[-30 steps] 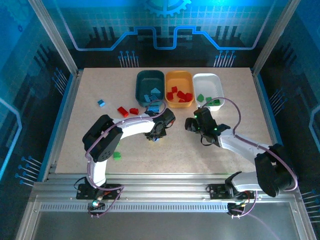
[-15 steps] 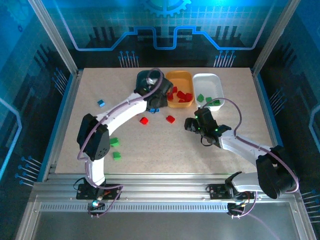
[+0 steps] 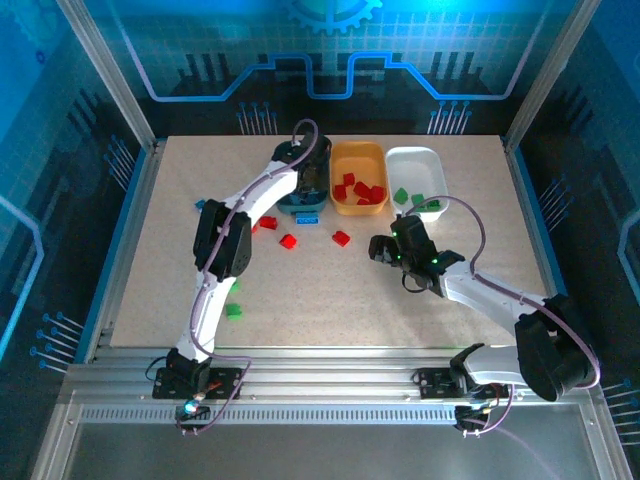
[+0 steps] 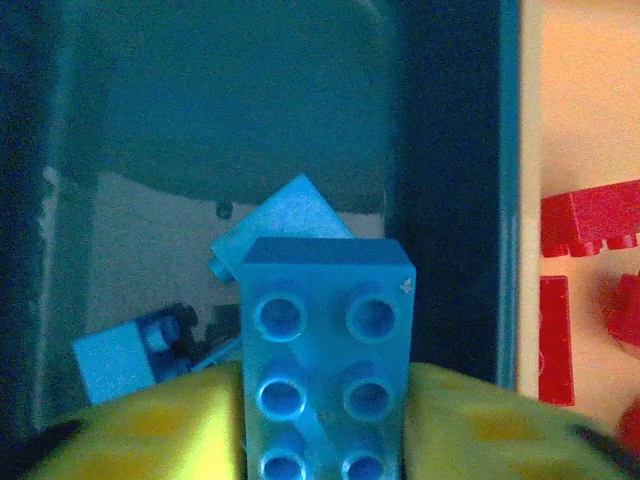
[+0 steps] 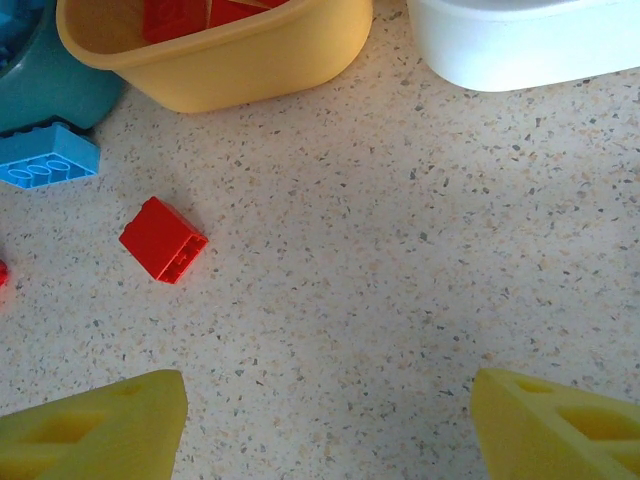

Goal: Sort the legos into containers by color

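Over the dark teal plastic tub (image 4: pixel 230 90), a blue studded plastic brick (image 4: pixel 322 340) is sitting between the yellow fingers (image 4: pixel 150 430) of the left gripper (image 4: pixel 322 425). Both pads are lying against its sides, but I cannot tell whether they are pinching it or letting it go. Beneath it, at least two more blue bricks (image 4: pixel 125 355) are lying inside that tub.

Alongside, the yellow-orange plastic tub (image 3: pixel 358 146) is holding several red bricks (image 3: pixel 358 190). The white plastic tub (image 3: pixel 415 160) beyond it is holding a few green bricks (image 3: pixel 430 203).

Judging by what is lying outside, the sorting is looking well past halfway but not finished:
- A few loose red bricks (image 3: pixel 289 241) are lying on the speckled tabletop (image 3: pixel 330 300) just in front of the tubs.
- A loose blue brick (image 3: pixel 308 217) is resting just beside the teal tub's near wall.
- Another small blue brick (image 3: pixel 202 205) is lying well off to the left.
- At least one loose green brick (image 3: pixel 233 310) is sitting near the table's front, beside the left arm (image 3: pixel 215 250).

The right gripper (image 5: pixel 325 415) is hovering above bare tabletop near the white tub. Its fingers are spreading wide with nothing between them, and one of the loose red bricks is lying ahead of it.
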`<state>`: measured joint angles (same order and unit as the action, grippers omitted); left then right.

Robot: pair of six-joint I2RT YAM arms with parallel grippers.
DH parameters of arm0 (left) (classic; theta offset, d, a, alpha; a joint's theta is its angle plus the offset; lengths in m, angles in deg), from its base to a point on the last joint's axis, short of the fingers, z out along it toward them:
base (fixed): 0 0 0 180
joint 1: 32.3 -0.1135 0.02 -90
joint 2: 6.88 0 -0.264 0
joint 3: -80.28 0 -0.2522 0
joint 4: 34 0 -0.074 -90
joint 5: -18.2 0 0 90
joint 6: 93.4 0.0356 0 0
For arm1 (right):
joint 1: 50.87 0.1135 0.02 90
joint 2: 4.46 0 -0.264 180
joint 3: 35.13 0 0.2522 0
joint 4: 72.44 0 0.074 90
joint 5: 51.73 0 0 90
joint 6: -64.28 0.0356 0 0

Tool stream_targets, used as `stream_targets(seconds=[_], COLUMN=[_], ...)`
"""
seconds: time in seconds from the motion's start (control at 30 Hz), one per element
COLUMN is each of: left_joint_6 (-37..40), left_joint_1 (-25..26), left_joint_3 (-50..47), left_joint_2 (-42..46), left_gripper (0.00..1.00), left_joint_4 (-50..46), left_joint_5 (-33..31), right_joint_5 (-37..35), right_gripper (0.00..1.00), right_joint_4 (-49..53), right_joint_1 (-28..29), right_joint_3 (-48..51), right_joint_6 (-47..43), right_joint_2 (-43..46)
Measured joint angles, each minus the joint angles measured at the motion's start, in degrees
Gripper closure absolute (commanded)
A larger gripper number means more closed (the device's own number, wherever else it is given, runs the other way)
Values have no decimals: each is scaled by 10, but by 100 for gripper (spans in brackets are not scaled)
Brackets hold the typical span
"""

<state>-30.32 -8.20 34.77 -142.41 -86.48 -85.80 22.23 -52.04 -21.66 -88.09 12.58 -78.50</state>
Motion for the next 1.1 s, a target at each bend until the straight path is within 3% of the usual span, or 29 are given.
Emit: stream_targets(seconds=[0.07, 0.13, 0.4, 0.57, 0.7, 0.83, 1.1], left_joint_6=[1, -1, -1, -22, -52, -67, -129], left_joint_1=[-3, -6, -12, -29, -76, -125, -146], left_joint_3=[0, -3, -85, -212, -323, -397, -433], left_joint_2=[1, 7, 159, 335, 438, 457, 447], left_gripper=[8, 1, 1, 1, 1, 1, 1], left_joint_4=[2, 10, 14, 32, 52, 58, 60], left_joint_5=[9, 17, 36, 64, 108, 146, 242], right_joint_5=[1, 2, 7, 15, 17, 19, 37], right_gripper=[23, 23, 22, 22, 23, 22, 18], right_joint_4=[-3, -7, -5, -3, -2, 2, 43], right_joint_1=[0, 2, 38, 48, 57, 76, 90], right_joint_3=[0, -1, -30, -47, -67, -89, -167], right_joint_6=[-7, -15, -53, -71, -87, -104, -141], right_joint_2=[-1, -7, -59, -75, -107, -139, -213])
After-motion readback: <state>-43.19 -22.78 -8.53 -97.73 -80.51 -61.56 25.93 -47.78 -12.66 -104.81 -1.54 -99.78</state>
